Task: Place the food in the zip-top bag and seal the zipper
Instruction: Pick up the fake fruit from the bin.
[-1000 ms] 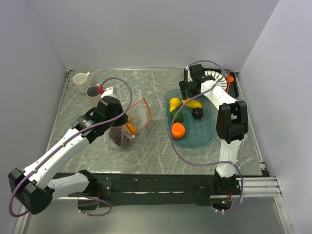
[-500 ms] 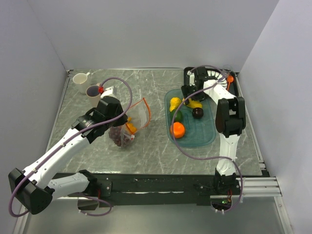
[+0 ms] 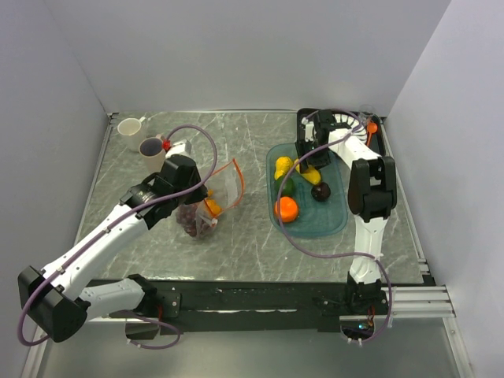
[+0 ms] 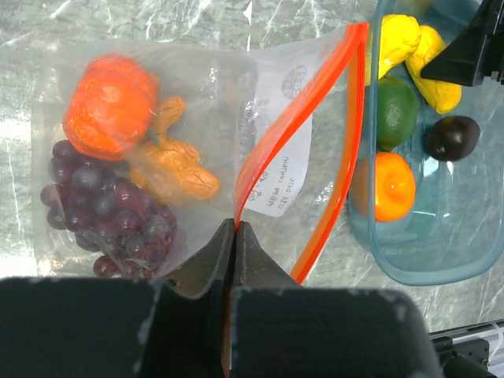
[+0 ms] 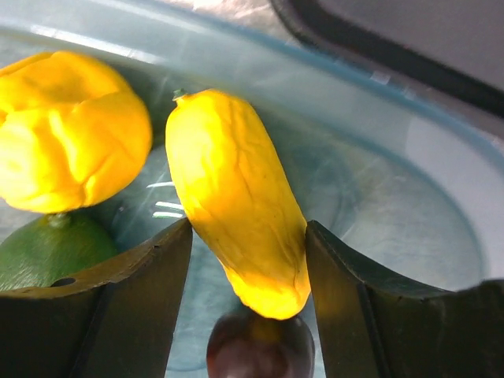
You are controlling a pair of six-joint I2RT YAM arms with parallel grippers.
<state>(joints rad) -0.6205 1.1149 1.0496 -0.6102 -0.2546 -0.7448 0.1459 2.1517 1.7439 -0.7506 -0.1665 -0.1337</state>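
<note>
Fruit lies in two places. Just left of the tray (image 3: 337, 223) lies the clear bag (image 4: 268, 94), with grapes (image 4: 102, 209), an orange pumpkin (image 4: 110, 106) and a brown-orange piece (image 4: 175, 169) inside. Its mouth gapes toward the tray. The left gripper (image 4: 236, 235) is squeezed tight on one end of the orange zipper strip (image 4: 276, 134). At the tray's far end, the right gripper (image 5: 248, 230) straddles a long yellow fruit (image 5: 228, 189). A lumpy yellow fruit (image 5: 63, 134), a green one (image 5: 43, 252), a dark plum (image 5: 256, 348) and an orange (image 3: 287, 209) sit in the tray too.
</note>
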